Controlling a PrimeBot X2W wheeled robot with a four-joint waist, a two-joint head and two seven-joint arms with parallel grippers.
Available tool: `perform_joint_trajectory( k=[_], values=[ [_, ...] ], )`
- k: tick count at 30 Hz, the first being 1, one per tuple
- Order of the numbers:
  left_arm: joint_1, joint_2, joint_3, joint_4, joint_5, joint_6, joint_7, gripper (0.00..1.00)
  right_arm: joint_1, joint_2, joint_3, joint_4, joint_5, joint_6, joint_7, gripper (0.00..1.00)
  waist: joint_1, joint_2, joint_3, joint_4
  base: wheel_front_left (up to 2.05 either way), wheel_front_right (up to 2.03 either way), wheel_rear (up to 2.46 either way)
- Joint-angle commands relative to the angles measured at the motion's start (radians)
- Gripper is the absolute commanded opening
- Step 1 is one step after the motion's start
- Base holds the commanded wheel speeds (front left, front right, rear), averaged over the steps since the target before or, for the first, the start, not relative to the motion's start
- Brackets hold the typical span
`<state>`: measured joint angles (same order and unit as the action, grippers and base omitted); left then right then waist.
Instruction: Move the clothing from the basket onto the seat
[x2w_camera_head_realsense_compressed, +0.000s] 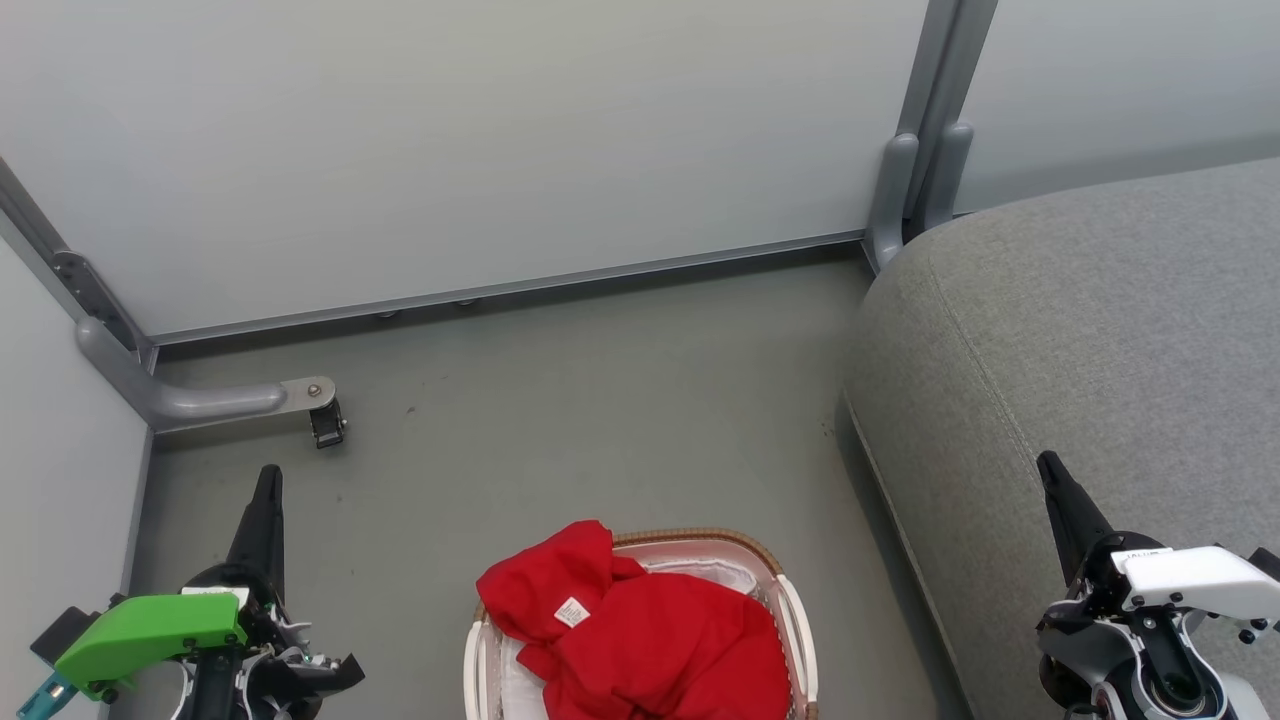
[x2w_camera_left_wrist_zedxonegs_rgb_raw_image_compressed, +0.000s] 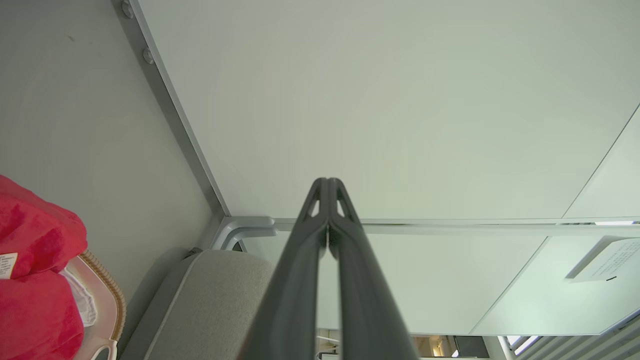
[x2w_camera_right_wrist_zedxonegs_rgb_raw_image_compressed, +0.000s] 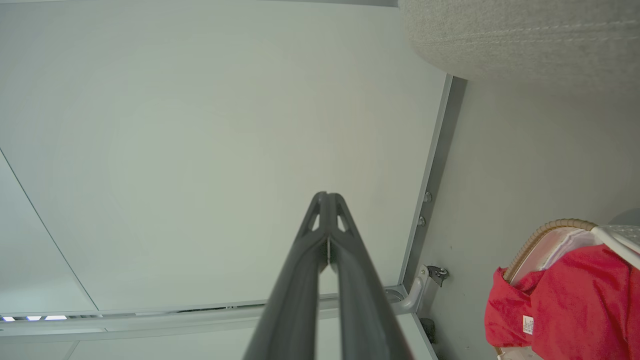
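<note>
**Clothing (x2w_camera_head_realsense_compressed: 640, 630) heaped in the basket (x2w_camera_head_realsense_compressed: 797, 615), both claws pressed together**

Around the work we see a grey floor (x2w_camera_head_realsense_compressed: 600, 400), closed at the far side by a pale wall panel (x2w_camera_head_realsense_compressed: 450, 130) in a grey metal frame. At the far left a curved frame foot (x2w_camera_head_realsense_compressed: 190, 400) lies along the floor and ends in a small black caster (x2w_camera_head_realsense_compressed: 328, 425). At the far right an upright frame post (x2w_camera_head_realsense_compressed: 925, 140) stands just behind the corner of the seat (x2w_camera_head_realsense_compressed: 1100, 330). The seat, a large grey upholstered cushion with a stitched seam, takes up the right of the scene. Its rounded edge runs near the basket's right side, with a strip of floor between them.

The basket sits at the near middle, cut off by the near edge of the head view. We make out its brown woven rim and a white liner (x2w_camera_head_realsense_compressed: 715, 572) at the far end. The red clothing fills it and spills over the far-left rim, a small white tag (x2w_camera_head_realsense_compressed: 571, 612) facing up.

The left gripper (x2w_camera_head_realsense_compressed: 268, 472) hangs at the near left, over the floor and well left of the basket. Its fingers are pressed together on nothing. The right gripper (x2w_camera_head_realsense_compressed: 1047, 460) shows at the near right against the seat cushion, likewise pressed together and empty. Both point toward the far wall.
</note>
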<state>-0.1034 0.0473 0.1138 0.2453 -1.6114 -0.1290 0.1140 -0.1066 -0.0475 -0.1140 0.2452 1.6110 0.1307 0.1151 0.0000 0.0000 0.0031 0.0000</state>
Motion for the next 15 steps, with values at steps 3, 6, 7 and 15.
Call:
perform_joint_trajectory(
  k=[3, 6, 7, 15],
  values=[
    [-0.012, 0.006, 0.002, -0.002, -0.003, -0.005, 0.003, 0.00, -0.003, -0.006, -0.002, -0.003, 0.004, 0.000, 0.000, 0.00, 0.0000, 0.0000, 0.000, 0.000, 0.00, 0.00, 0.00],
    [-0.012, 0.006, 0.002, -0.002, -0.003, -0.005, 0.003, 0.00, -0.003, -0.006, -0.002, -0.003, 0.004, 0.000, 0.000, 0.00, 0.0000, 0.0000, 0.000, 0.000, 0.00, 0.00, 0.00],
    [-0.012, 0.006, 0.002, -0.002, -0.003, -0.005, 0.003, 0.00, -0.003, -0.006, -0.002, -0.003, 0.004, 0.000, 0.000, 0.00, 0.0000, 0.0000, 0.000, 0.000, 0.00, 0.00, 0.00],
    [-0.012, 0.006, 0.002, -0.002, -0.003, -0.005, 0.003, 0.00, -0.003, -0.006, -0.002, -0.003, 0.004, 0.000, 0.000, 0.00, 0.0000, 0.0000, 0.000, 0.000, 0.00, 0.00, 0.00]
  ],
)
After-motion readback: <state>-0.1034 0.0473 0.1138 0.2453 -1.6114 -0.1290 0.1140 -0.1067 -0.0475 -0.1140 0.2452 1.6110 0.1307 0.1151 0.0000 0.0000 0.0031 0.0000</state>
